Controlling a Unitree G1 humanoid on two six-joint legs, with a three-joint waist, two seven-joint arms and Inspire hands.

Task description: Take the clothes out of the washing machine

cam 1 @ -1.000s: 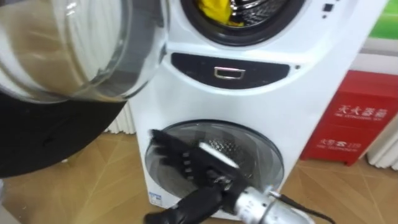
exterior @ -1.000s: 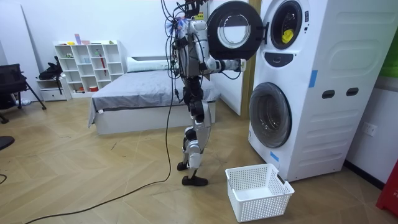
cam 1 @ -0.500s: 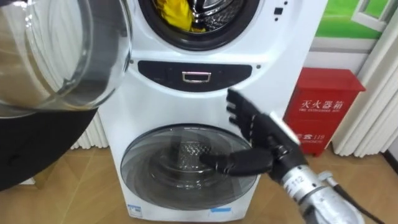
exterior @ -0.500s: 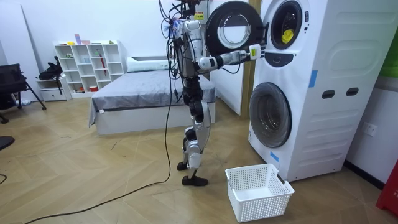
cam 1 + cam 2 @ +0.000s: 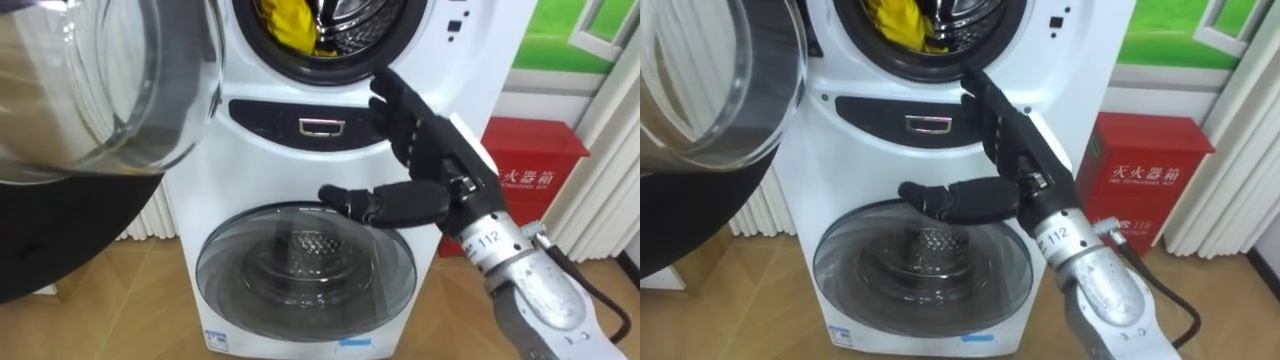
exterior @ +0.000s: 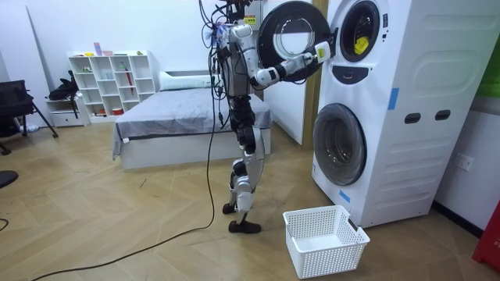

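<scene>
A yellow cloth [image 5: 285, 22] lies inside the upper drum of the stacked white washing machine [image 5: 330, 150], bunched at the left of the opening, with the steel drum wall beside it. The round glass door [image 5: 100, 90] stands swung wide to the left. My right hand [image 5: 430, 150] is raised in front of the machine, open, fingers straight and pointing up at the lower rim of the drum opening, thumb stretched out to the left. It holds nothing and does not touch the cloth. In the room view I stand upright before the machine, right hand [image 6: 320, 53] lifted towards the yellow cloth [image 6: 360, 44].
The lower machine's round door [image 5: 300, 270] is closed. A red box [image 5: 535, 200] stands on the floor to the right of the machine. A white laundry basket [image 6: 324, 238] sits on the wooden floor near my feet. Behind me are a bed [image 6: 180, 117] and a white shelf [image 6: 109, 82].
My right hand has risen from in front of the lower door to just under the upper drum opening, still open. The head camera has shifted a little.
</scene>
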